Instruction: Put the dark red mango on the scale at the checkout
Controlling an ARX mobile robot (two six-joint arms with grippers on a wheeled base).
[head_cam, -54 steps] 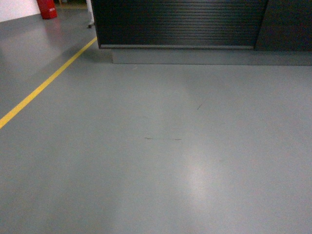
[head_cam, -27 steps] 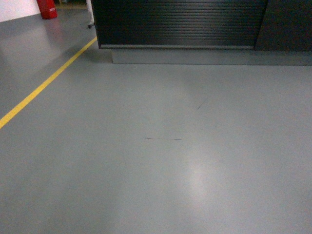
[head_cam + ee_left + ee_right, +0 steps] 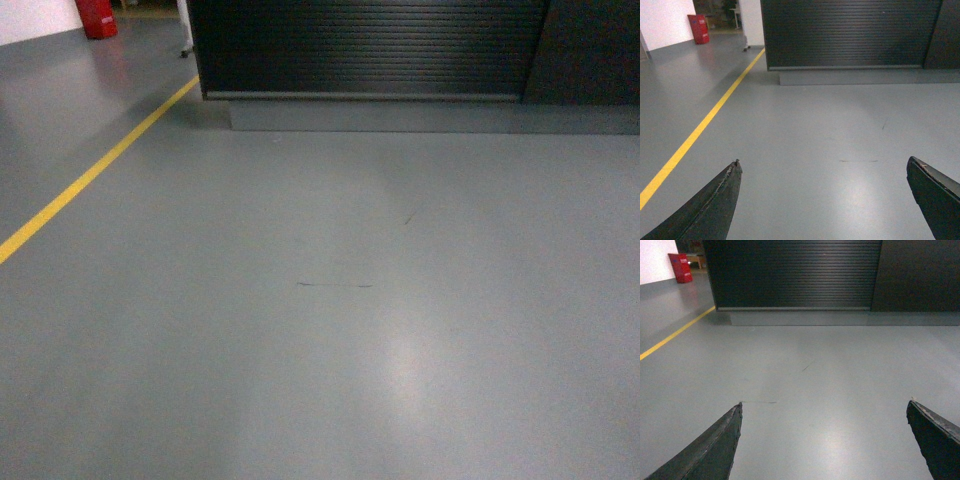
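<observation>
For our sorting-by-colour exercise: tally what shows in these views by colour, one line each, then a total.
Black: 3, the ribbed checkout, left gripper, right gripper, both with jaws apart and empty
Yellow: 1, the floor line
Red: 1, the red object
Total: 5

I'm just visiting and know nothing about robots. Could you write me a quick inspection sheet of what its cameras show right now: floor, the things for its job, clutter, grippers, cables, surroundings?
Surface: bare grey floor, glossy, with faint scuff marks.
Job's things: ribbed black checkout front ahead across open floor; its top is out of view. Mango and scale: nothing seen.
Clutter: nothing seen on the floor.
Grippers: left gripper open and empty; right gripper open and empty; both face the counter.
Cables: nothing seen.
Surroundings: yellow floor line running on the left; red object at far left by a white wall.
</observation>
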